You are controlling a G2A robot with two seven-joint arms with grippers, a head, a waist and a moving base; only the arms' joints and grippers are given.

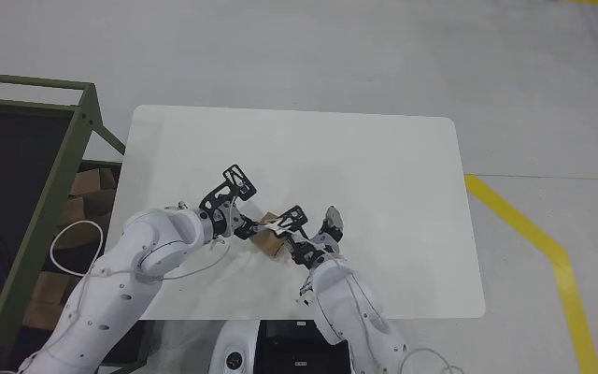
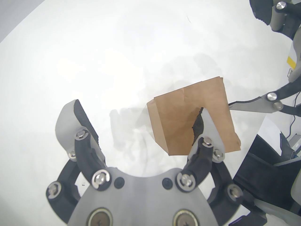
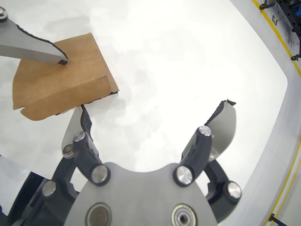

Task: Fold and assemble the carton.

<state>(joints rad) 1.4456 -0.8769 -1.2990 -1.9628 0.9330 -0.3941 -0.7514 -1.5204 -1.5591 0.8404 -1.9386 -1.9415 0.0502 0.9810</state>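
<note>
Carton (image 1: 271,239), lower centre of the top view, appears largely flat, so assembly is judged barely begun. Left gripper (image 2: 140,106) is spread, one finger hovering over its panel. Right gripper (image 3: 155,105) is spread, one finger at its edge.

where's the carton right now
Top view: the carton lies on the table's robot-side half, between the left pincer and right pincer, a finger of each at it.

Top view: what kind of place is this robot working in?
Likely a workshop or robot lab: white table on bare grey floor, yellow floor line, green metal rack holding cardboard boxes.
</note>
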